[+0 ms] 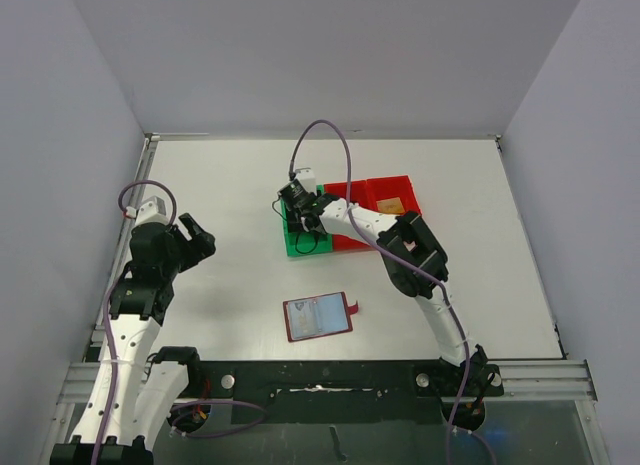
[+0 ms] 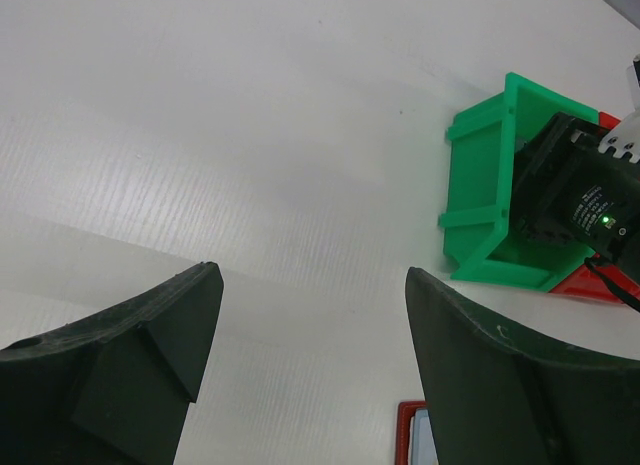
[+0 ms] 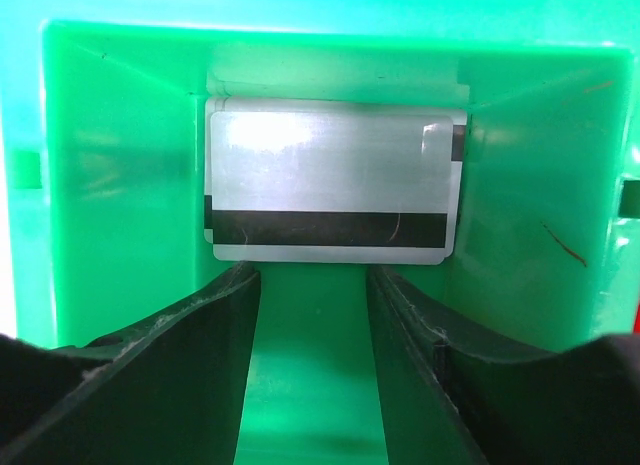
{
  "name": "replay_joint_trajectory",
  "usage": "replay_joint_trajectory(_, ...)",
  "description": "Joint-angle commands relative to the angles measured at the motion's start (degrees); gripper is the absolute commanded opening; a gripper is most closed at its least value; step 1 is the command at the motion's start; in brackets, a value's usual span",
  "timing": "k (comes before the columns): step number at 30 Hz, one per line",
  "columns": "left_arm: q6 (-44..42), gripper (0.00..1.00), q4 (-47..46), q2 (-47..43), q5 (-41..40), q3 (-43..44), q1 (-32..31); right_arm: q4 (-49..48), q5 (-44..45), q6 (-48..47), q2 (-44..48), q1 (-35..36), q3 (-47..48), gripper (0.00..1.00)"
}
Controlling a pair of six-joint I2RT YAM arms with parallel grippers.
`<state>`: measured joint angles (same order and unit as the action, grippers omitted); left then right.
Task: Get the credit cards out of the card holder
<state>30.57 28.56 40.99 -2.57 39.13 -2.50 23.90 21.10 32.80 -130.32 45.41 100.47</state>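
The right tool (image 3: pixel 312 275), part-open and empty above a silver card (image 3: pixel 330 175) in the green bin (image 3: pixel 120 165), seems done depositing; next it needs the near card holder (image 1: pixel 318 316).

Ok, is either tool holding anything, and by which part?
Nothing is held. The right tool is open above the silver card in the green bin; the left tool is open and empty.

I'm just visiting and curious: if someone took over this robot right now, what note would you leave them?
Left gripper: open, empty, over bare table.
Right gripper: open, empty, above the green bin.
Silver-grey card lies in that bin. Something gold-orange, likely a card, sits in a red bin.
Card holder lies open on the table near the arms.
Left to do: check the holder for more cards; these views cannot settle that.
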Motion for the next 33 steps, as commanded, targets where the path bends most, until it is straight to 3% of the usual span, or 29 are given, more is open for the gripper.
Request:
replay_joint_trajectory(1, -1.2, 0.73, -1.1, 0.4, 0.9, 0.7, 0.4, 2.6, -0.3, -0.6, -1.6, 0.0, 2.0, 0.50)
replay_joint_trajectory(6, -1.0, 0.73, -1.2, 0.2, 0.4, 0.7, 0.4, 2.5, -0.1, -1.4, 2.4, 0.1, 1.8, 0.55)
replay_joint_trajectory(10, -0.9, 0.72, -1.3, 0.5, 0.7, 0.6, 0.4, 2.9, -0.5, -2.8, 4.9, -0.1, 3.1, 0.48)
replay_joint_trajectory(19, -0.9, 0.72, -1.2, 0.6, 0.6, 0.6, 0.4, 5.4, -1.2, -2.7, 5.2, -1.4, 4.9, 0.44)
replay_joint_trajectory(33, -1.0, 0.72, -1.5, 1.9, 1.2, 0.7, 0.4, 5.4, -4.7, -5.9, 15.6, -1.2, 6.0, 0.52)
